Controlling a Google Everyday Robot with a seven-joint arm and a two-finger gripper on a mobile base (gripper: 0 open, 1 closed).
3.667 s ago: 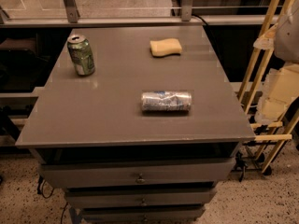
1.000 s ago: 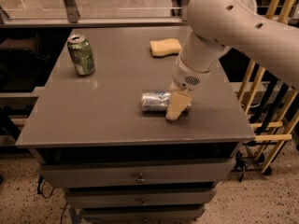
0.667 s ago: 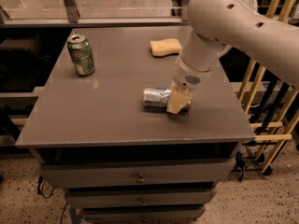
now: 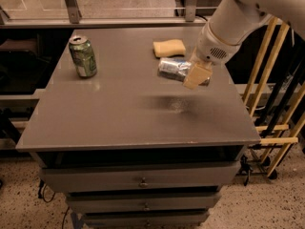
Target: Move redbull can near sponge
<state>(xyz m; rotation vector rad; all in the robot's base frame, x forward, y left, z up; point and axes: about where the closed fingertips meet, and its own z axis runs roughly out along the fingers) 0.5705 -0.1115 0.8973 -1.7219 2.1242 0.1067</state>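
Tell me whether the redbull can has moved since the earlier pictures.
Yes. Clamped in the gripper, the redbull can has risen off the table and gone toward the far-side sponge, which stayed put.

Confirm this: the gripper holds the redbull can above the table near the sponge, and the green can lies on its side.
Wrong on one point: the camera view shows the green can standing upright, not on its side. The rest holds: the gripper holds the redbull can above the table near the sponge.
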